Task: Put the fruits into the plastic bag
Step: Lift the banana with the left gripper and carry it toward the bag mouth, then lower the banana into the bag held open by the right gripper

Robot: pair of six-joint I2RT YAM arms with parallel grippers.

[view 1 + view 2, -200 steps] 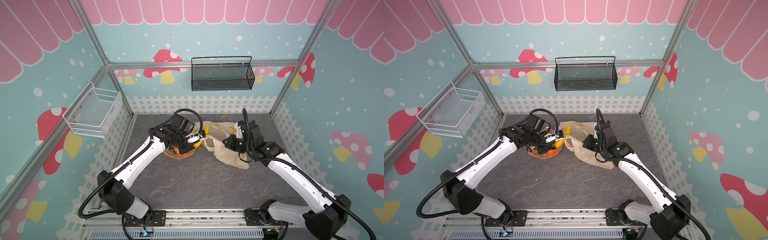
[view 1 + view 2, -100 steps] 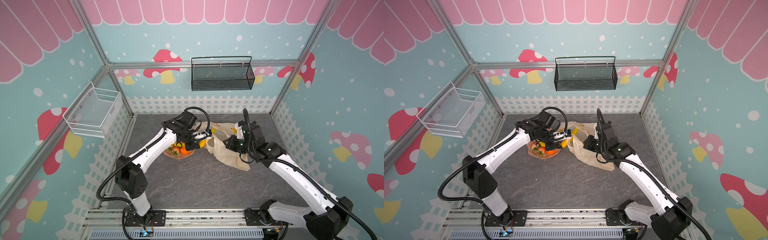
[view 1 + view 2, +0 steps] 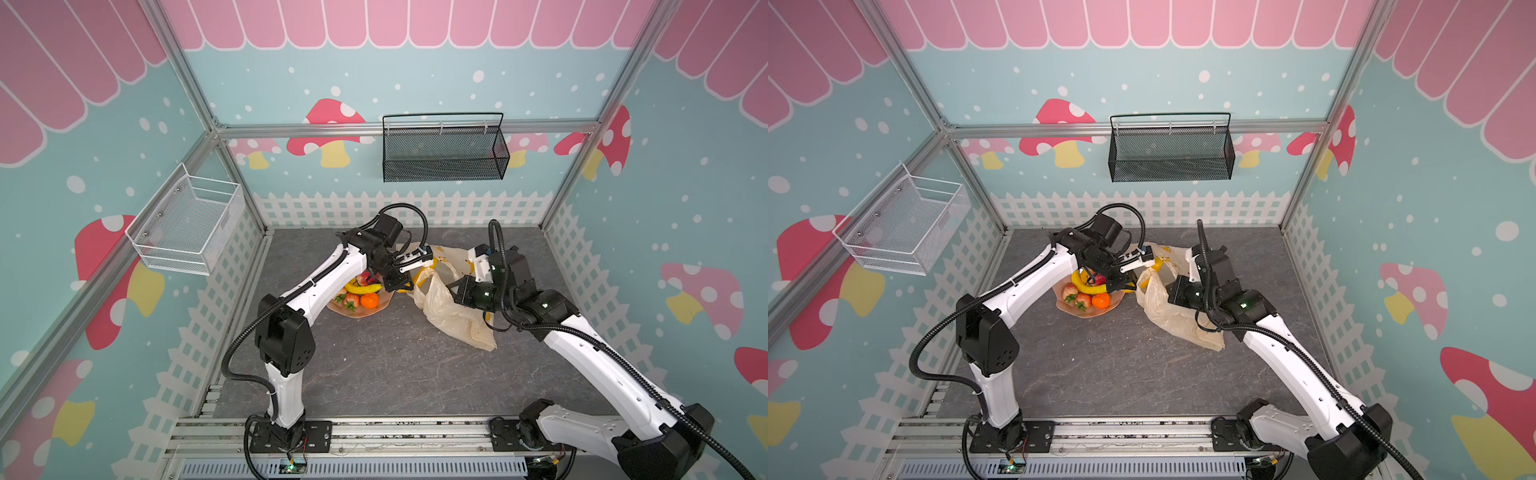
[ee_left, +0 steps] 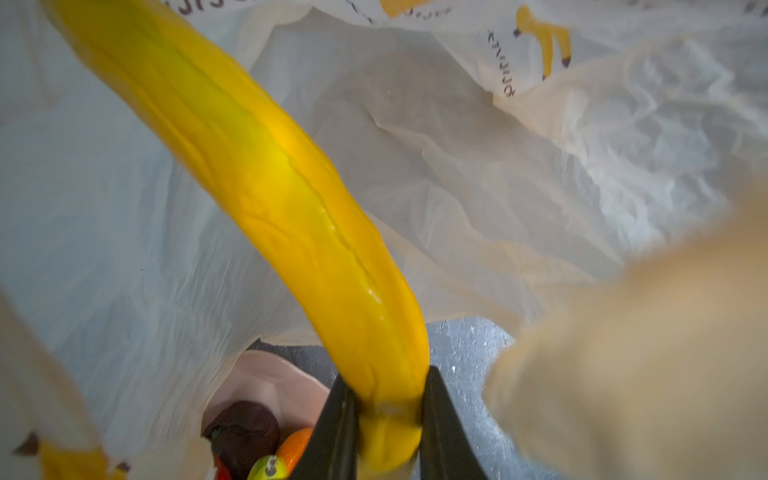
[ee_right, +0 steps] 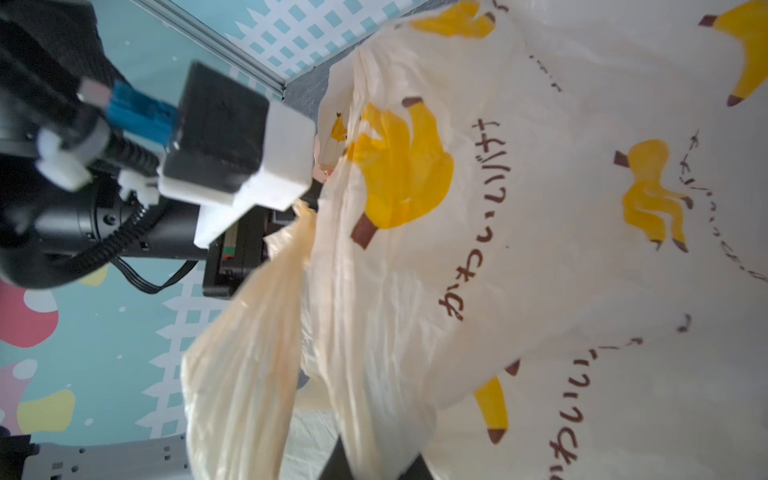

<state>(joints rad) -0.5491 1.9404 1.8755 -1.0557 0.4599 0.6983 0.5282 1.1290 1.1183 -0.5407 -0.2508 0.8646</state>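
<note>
**Left pincer point(image 4: 384, 401) brings a banana point(image 4: 291, 199) to the bag's mouth**

Its jaws are clenched on one end of the yellow fruit, and the rest of it reaches into the open mouth of the plastic bag point(image 3: 453, 316). A second ago this arm hung over the pink dish point(image 3: 345, 312). It has since swung across to the bag, so the banana looks ready for release. Right pincer point(image 5: 376, 461) is shut on a fold of the bag, holding its rim up off the tabletop point(image 3: 374, 374). A second banana point(image 3: 363, 287), strawberries point(image 3: 351, 300) and an orange point(image 3: 369, 300) wait in the dish, just beside the bag.
</note>
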